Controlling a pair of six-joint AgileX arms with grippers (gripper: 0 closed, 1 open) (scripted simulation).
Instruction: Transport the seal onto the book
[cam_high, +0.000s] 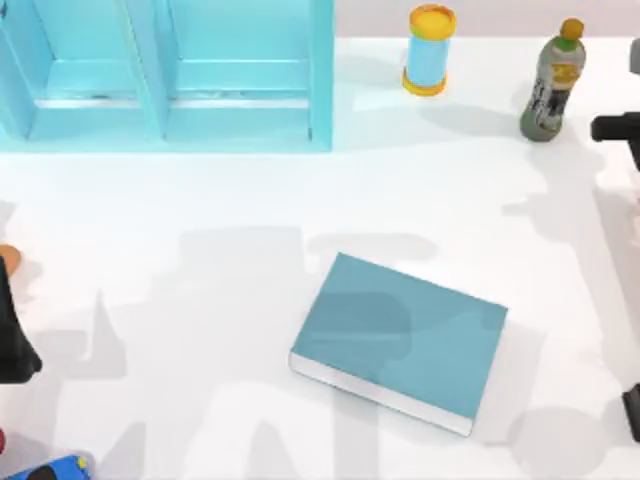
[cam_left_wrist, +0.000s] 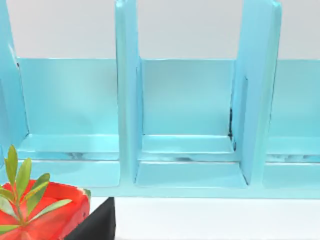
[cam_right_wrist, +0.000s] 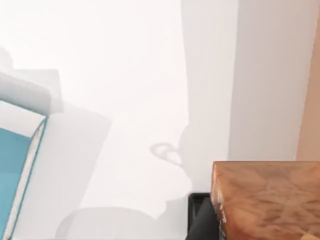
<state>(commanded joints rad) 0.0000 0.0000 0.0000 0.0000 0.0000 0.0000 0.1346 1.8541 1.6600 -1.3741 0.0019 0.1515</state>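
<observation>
The teal-blue book (cam_high: 400, 340) lies flat on the white table, right of centre, with white page edges toward the front. Its corner (cam_right_wrist: 15, 170) also appears in the right wrist view. In that view a tan-orange, wood-grained body, seemingly the seal (cam_right_wrist: 265, 200), sits very close to the camera. It is beside a dark part of my right gripper (cam_right_wrist: 200, 222), and its bottom is cut off. My right arm (cam_high: 620, 130) is at the table's right edge. My left arm (cam_high: 10, 340) is at the left edge, its wrist view facing the shelf.
A light-blue shelf unit (cam_high: 170, 90) stands at the back left. A yellow-capped blue cylinder (cam_high: 430, 50) and a bottle (cam_high: 550, 85) stand at the back right. A red pot with a green plant (cam_left_wrist: 40, 215) is near the left arm. A blue object (cam_high: 50, 468) lies front left.
</observation>
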